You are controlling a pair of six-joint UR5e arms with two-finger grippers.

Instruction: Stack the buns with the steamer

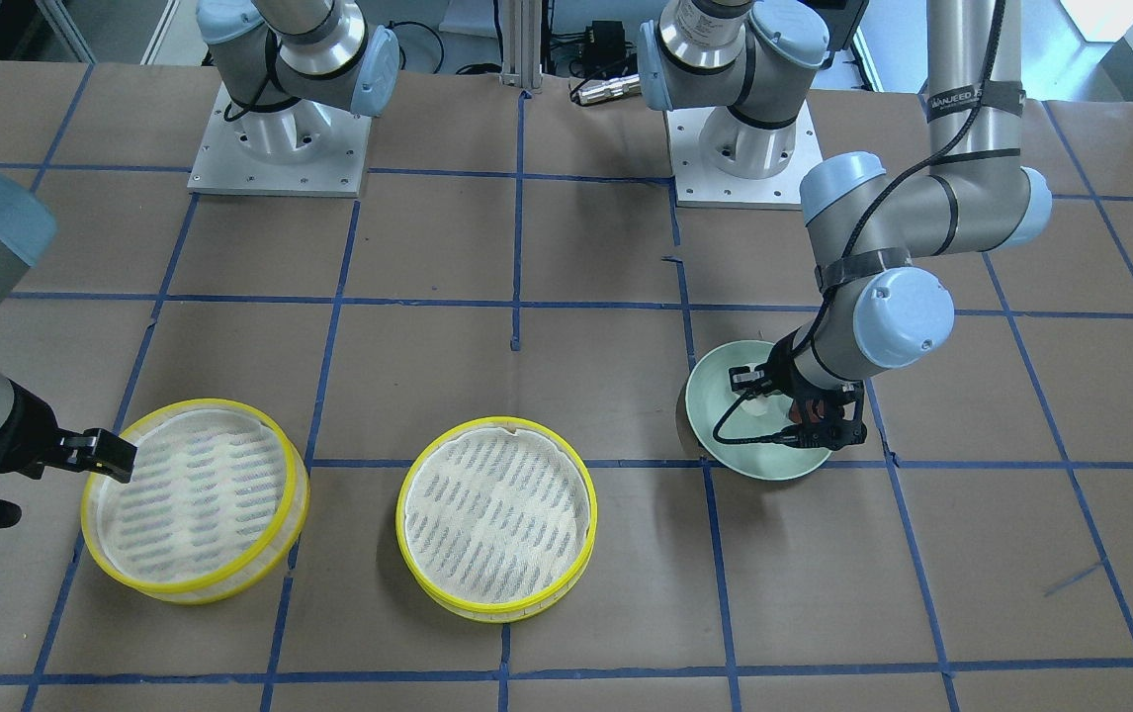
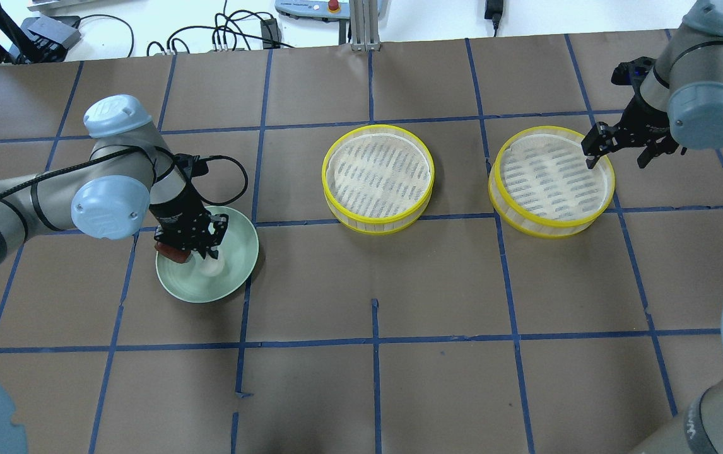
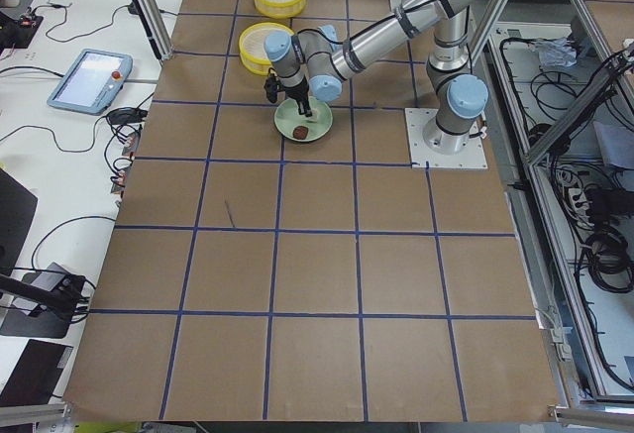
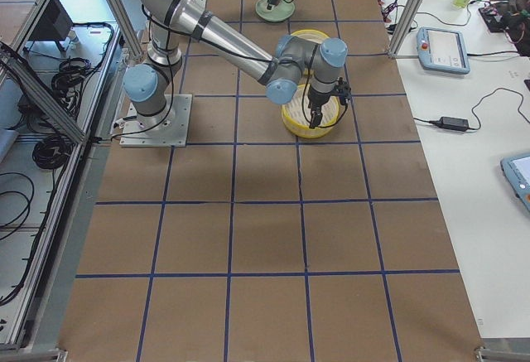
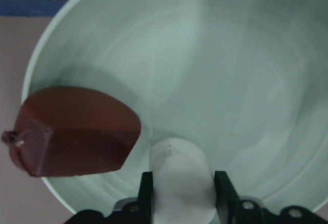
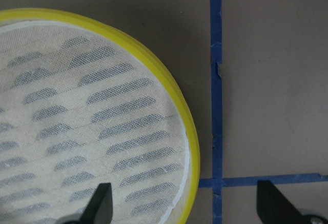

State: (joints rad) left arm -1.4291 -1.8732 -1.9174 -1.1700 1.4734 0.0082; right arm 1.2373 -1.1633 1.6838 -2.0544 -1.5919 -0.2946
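We take the pale green plate (image 2: 243, 263) as our mark. The left gripper (image 5: 182, 196) reaches down into the plate, and its two fingers (image 5: 145, 193) are drawn in on the white bun (image 5: 179, 175), one against each flank. The wrist view shows no gap on either side, so we read this as a closed grip on that piece. The white bun sits low in the plate, toward its middle, and we cannot tell whether it has left the plate's floor. The dark bun (image 5: 77, 131), reddish-brown with a flat face, lies at the plate's edge just beside the white one. We cannot tell whether the two buns touch. Two round steamers with yellow rims and pale mesh floors stand on the brown paper table (image 2: 374, 391), well apart from the plate. The nearer steamer (image 2: 377, 222) has nothing in it and no arm above it. The farther steamer (image 2: 551, 227) stands just beyond the nearer one, and nothing lies on its mesh either. The right gripper (image 6: 187, 203) hangs at the farther steamer's rim, on the side turned away from the plate. Its fingers are spread wide and hold nothing. One finger is over the mesh and the other is out over the table, so the yellow rim runs between them.
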